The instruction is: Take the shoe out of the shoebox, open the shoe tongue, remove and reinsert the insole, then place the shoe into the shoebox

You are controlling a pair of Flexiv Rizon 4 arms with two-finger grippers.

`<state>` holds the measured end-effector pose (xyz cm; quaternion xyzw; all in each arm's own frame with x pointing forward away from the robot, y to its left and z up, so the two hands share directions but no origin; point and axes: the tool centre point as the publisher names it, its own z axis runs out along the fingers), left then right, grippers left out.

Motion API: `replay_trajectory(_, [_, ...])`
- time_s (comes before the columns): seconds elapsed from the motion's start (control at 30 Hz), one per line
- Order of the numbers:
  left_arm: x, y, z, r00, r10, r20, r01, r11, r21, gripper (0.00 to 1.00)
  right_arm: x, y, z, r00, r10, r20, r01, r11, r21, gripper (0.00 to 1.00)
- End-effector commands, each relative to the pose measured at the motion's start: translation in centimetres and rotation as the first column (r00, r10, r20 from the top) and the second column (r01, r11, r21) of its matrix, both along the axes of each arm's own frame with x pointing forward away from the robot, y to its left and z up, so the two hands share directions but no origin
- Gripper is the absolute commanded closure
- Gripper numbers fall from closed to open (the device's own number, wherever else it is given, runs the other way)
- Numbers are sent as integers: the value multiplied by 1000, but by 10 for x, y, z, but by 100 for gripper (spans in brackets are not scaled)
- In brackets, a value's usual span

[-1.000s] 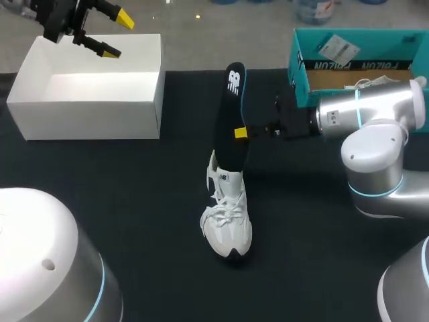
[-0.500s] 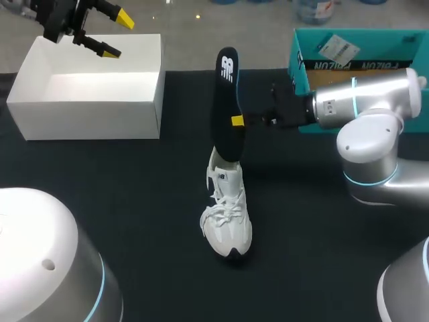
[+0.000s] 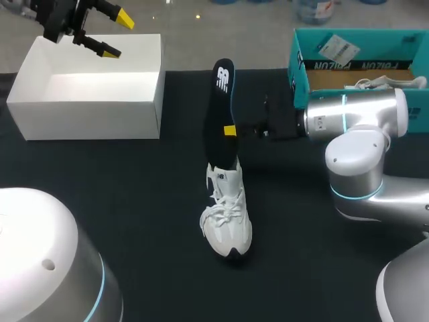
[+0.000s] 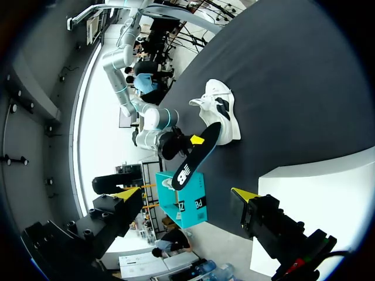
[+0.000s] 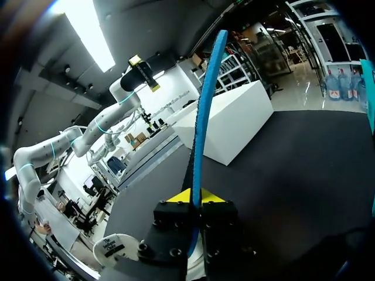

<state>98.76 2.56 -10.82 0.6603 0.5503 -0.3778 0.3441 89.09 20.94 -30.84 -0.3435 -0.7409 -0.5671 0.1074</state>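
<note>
Far left, my left gripper (image 3: 115, 35) hangs above the white box (image 3: 87, 100) with its fingers spread wide and nothing between them, well away from the work. In the middle, the insole (image 3: 220, 114) stands nearly upright, its lower end at the heel opening of the shoe (image 3: 228, 225), which sits on the table (image 3: 134, 201) with nothing holding it. My right gripper (image 3: 231, 131) comes in from the right and pinches the insole partway up, both yellow tips pressed flat against it. The wrist view shows it edge-on between them. The teal box (image 3: 348, 64) is behind that arm, and I cannot tell which box is the shoe's. I judge the step to be pushing the insole back into the shoe. To do it well, I should push along the insole's own length, down and into the shoe, not sideways, because a sideways push would likely drag or tip the loose shoe. I should keep the pinch firm and go slowly until the lower end slides into the shoe. If the shoe shifts, I should bring the left gripper over to steady it.
</note>
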Motion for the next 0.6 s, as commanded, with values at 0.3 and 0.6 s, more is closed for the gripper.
replay_trajectory(0.3, [0, 0, 0, 1000, -1, 1, 1, 1000, 3, 0, -16, -1, -7, 999, -44, -7, 44, 999, -10, 100])
replay_trajectory(0.6, [0, 0, 0, 1000, -1, 1, 1, 1000, 3, 0, -16, -1, -7, 999, -44, -7, 44, 999, -10, 100])
